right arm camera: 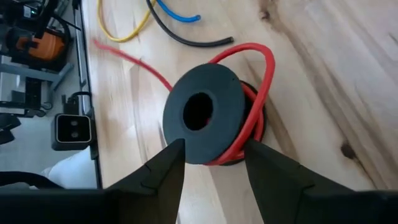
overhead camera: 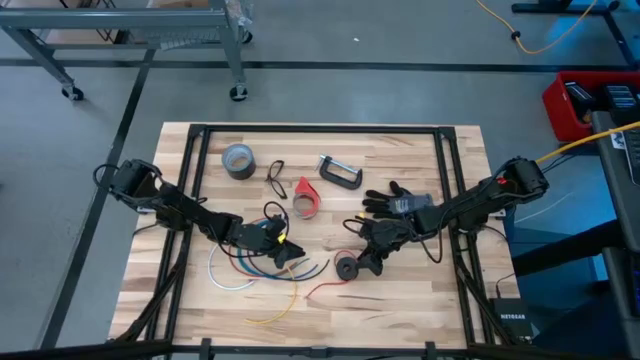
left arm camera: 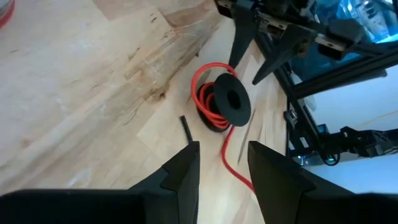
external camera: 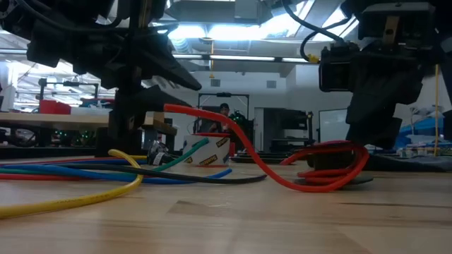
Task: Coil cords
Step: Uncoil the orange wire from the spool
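Black spool [right arm camera: 202, 119] lies flat on the worktop [overhead camera: 400, 300], right of centre, red wire [right arm camera: 256, 93] partly looped round it. Right gripper [right arm camera: 211, 168] poised over it, fingers wide, apparently to steady it; left gripper [left arm camera: 222, 174] nearby, fingers apart, empty.

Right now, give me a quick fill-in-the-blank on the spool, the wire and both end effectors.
1. The thin wire looped around the black spool is ____ in colour.
2. The spool lies flat on the wooden table, right in front of the ____ end effector.
3. The fingers of the left end effector stand ____, with nothing between them.
4. The grey tape roll is ____ than the spool.

Missing words: red; right; open; larger
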Robot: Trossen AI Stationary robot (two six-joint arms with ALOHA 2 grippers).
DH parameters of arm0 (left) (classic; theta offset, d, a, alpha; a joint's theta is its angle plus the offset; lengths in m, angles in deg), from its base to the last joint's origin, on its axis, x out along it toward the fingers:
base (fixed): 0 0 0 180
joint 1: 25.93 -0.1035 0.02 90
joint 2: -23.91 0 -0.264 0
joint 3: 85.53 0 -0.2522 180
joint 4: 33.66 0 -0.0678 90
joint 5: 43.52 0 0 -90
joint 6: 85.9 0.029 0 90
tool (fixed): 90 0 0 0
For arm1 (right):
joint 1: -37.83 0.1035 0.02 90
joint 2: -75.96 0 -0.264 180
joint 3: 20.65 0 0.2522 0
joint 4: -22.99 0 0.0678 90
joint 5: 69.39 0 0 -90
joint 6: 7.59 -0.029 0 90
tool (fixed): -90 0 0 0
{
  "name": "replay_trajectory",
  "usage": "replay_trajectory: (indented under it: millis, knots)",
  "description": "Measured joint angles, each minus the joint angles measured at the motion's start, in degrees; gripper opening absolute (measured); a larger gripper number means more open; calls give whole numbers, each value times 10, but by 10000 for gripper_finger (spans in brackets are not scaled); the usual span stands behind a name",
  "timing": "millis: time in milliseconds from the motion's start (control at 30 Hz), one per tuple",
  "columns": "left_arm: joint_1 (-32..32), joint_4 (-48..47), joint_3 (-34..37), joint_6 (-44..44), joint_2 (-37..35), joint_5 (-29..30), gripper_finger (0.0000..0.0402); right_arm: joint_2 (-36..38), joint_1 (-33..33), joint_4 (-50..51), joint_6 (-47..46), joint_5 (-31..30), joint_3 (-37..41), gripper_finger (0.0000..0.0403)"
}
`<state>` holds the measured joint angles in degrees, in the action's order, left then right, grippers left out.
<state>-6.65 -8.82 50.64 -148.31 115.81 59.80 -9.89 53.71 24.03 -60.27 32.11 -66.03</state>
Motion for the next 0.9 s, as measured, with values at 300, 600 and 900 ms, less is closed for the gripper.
replay_trajectory:
  millis: [300,600,900]
  knots:
    - [0,-1,0,-1,0,0,127,-13,0,-9,0,-4,0,170]
    - [0,-2,0,0,0,0,127,-45,0,-15,-11,1,0,170]
    - [0,-2,0,0,0,0,127,-45,0,-67,-10,7,0,152]
